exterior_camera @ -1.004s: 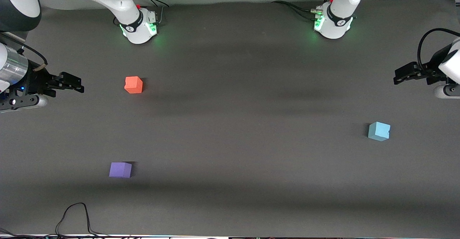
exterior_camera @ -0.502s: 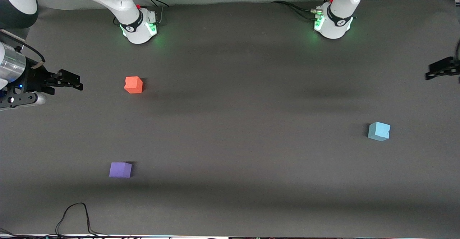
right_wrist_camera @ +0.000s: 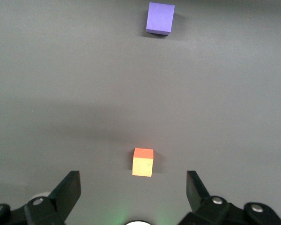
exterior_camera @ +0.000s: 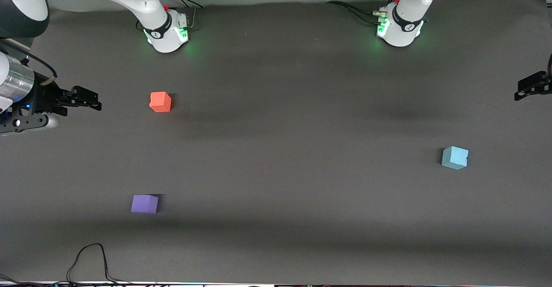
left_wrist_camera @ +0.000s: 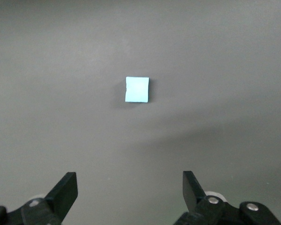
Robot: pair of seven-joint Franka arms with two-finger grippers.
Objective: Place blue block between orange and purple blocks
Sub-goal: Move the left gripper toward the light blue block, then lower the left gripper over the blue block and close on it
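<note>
The light blue block (exterior_camera: 455,157) sits on the dark table toward the left arm's end; it also shows in the left wrist view (left_wrist_camera: 137,89). The orange block (exterior_camera: 160,102) and the purple block (exterior_camera: 144,203) sit toward the right arm's end, the purple one nearer the front camera; both show in the right wrist view, orange (right_wrist_camera: 143,162) and purple (right_wrist_camera: 160,18). My left gripper (exterior_camera: 531,86) hangs open and empty at the table's end, well apart from the blue block (left_wrist_camera: 130,192). My right gripper (exterior_camera: 86,99) is open and empty high above the table, well apart from the orange block (right_wrist_camera: 133,192).
The two arm bases (exterior_camera: 166,30) (exterior_camera: 399,26) stand along the edge of the table farthest from the front camera. A black cable (exterior_camera: 90,261) loops at the table's near edge, nearer the camera than the purple block. The table (exterior_camera: 293,149) is a dark mat.
My left gripper has drawn back toward the table's end, almost out of the front view. My right gripper has barely shifted. The three blocks have not moved.
</note>
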